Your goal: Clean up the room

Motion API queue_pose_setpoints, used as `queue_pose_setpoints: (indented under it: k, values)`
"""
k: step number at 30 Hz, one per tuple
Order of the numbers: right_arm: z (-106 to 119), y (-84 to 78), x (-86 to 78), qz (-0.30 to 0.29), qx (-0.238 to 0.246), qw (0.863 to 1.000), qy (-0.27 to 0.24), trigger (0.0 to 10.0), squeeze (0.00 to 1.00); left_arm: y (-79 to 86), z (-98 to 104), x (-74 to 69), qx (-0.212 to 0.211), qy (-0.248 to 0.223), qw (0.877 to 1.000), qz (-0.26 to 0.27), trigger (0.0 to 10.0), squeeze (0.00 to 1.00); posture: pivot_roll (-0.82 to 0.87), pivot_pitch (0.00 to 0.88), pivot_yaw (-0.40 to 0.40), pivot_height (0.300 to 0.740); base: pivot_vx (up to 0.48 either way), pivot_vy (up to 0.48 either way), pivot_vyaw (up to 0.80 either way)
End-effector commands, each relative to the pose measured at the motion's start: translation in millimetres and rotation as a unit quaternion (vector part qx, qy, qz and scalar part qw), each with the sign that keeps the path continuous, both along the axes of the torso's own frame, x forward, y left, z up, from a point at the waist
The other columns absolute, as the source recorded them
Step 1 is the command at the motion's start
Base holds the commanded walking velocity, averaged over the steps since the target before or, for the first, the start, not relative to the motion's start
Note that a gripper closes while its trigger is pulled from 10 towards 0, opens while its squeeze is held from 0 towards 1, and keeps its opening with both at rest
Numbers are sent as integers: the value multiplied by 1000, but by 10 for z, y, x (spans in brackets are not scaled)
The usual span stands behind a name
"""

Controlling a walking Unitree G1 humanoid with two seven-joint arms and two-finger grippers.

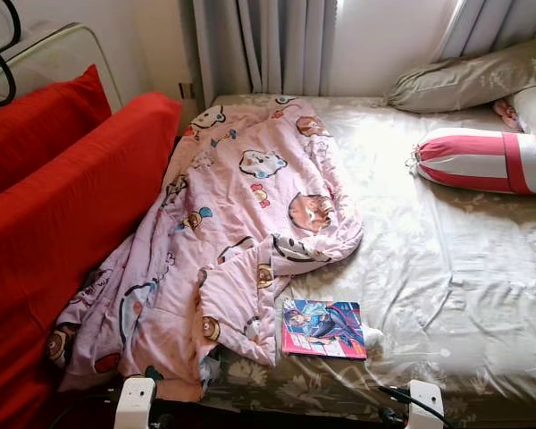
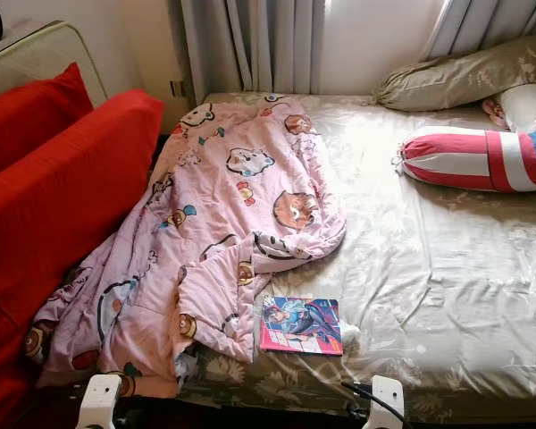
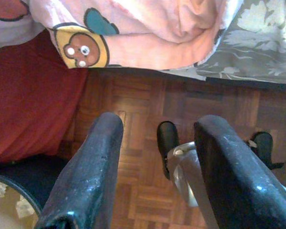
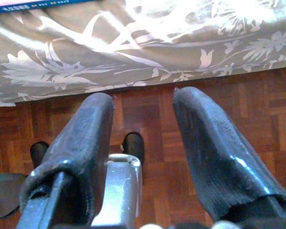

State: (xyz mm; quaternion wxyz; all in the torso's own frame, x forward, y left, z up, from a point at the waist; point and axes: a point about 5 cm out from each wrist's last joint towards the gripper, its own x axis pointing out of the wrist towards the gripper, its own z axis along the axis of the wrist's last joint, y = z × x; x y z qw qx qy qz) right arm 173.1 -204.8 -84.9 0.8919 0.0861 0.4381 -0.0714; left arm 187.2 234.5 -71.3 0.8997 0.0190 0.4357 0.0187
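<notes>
Sunlit from a curtained window, a bed (image 1: 447, 268) in a pale flowered sheet takes up the head view, with a red sofa (image 1: 62, 206) along its left side. Ahead of both claws, a crumpled pink cartoon blanket (image 1: 232, 223) spills over the near-left corner, and a comic book (image 1: 324, 328) lies just right of it near the bed's front edge; a red-and-white striped bolster (image 1: 482, 159) rests far ahead to the right.

Left wrist view: the left claw (image 3: 157, 157) hangs spread over parquet floor (image 3: 133, 109), the blanket's hem just beyond its tips.

Right wrist view: the right claw (image 4: 143, 138), fingers apart, points at the bed's edge; what is probably the book's border sits beyond.
</notes>
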Motion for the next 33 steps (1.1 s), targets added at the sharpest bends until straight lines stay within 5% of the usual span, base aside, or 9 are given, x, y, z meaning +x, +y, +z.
queue_pose_setpoints:
  k: [1,6,11,16,17,18,21,23,33]
  values:
    - [-13,-7,-26,4,-5,1000,8,10000,0,18,-11,-28,2,10,1000,-7,10000,0,33,0,-11,740,0,0,0]
    - [14,-90,-20,-28,-54,998,-9,10000,0,-24,-17,-29,-8,0,1000,-4,10000,0,36,0,-30,740,0,0,0]
    - [40,-99,0,-44,-39,998,-37,10000,0,-49,11,12,-14,-26,1000,-6,10000,0,27,0,-34,740,0,0,0]
    - [80,-117,37,-31,-47,996,-65,10000,0,-7,171,234,-13,-93,996,1,10000,0,37,0,-40,740,0,0,0]
    - [209,-225,190,-37,-60,991,-117,10000,0,8,273,355,-15,-131,991,-6,10000,0,30,0,-38,740,0,0,0]
    - [209,-225,190,-37,-60,991,-117,10000,0,8,273,355,-15,-131,991,-6,10000,0,30,0,-38,740,0,0,0]
    - [689,-397,678,-34,-76,958,-275,10000,0,-18,593,653,-28,-248,968,-25,10000,0,25,0,-34,740,0,0,0]
    - [783,-350,774,-20,-77,949,-305,10000,0,-78,714,740,-34,-291,955,-40,10000,0,33,0,-32,740,0,0,0]
    - [1033,-224,782,2,-86,908,-409,10000,0,-90,1119,736,-24,-407,911,-62,10000,0,31,0,-15,740,0,0,0]
